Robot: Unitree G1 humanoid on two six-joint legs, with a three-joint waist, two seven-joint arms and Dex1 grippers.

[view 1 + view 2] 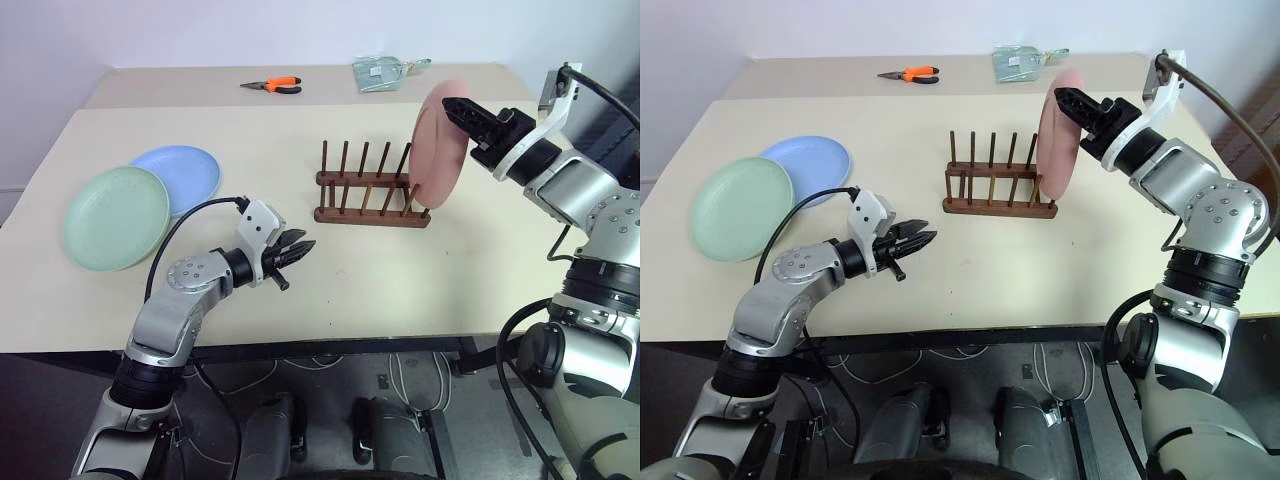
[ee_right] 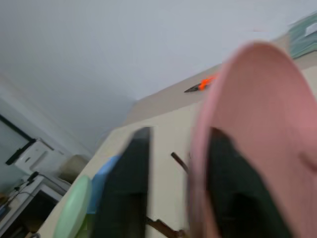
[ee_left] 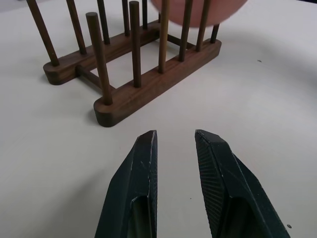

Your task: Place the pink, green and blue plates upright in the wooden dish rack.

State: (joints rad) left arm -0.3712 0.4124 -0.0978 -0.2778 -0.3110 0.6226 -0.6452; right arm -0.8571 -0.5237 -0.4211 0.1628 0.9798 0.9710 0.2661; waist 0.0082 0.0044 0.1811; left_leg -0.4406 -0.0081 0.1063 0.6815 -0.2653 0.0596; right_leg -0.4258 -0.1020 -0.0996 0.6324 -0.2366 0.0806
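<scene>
The salmon-pink round plastic plate [image 1: 442, 143] stands upright at the right end of the small dark brown wooden dish rack [image 1: 370, 196], its lower edge down among the last pegs. The right claw [image 1: 462, 112] is at the plate's upper rim, one black finger on either side. In the right wrist view the fingers stand apart with the rim passing between them, and a visible gap lies between the plate and the finger on its far side, so the claw reads as parted rather than clamped on the plate.

The pale green round plate [image 1: 116, 217] lies flat on the cream tabletop [image 1: 400, 270] at its left side. The light blue round plate [image 1: 180, 176] lies flat just behind it, with the green rim overlapping the blue one. Both are well apart from the rack.

The left claw [image 1: 296, 250] hovers low over the tabletop between those two plates and the rack, pointing toward the rack, its fingers [image 3: 136, 188] slightly apart and holding nothing.

Orange-handled pliers [image 1: 273, 85] and a translucent green dustpan [image 1: 383, 72] lie near the tabletop's far edge.
</scene>
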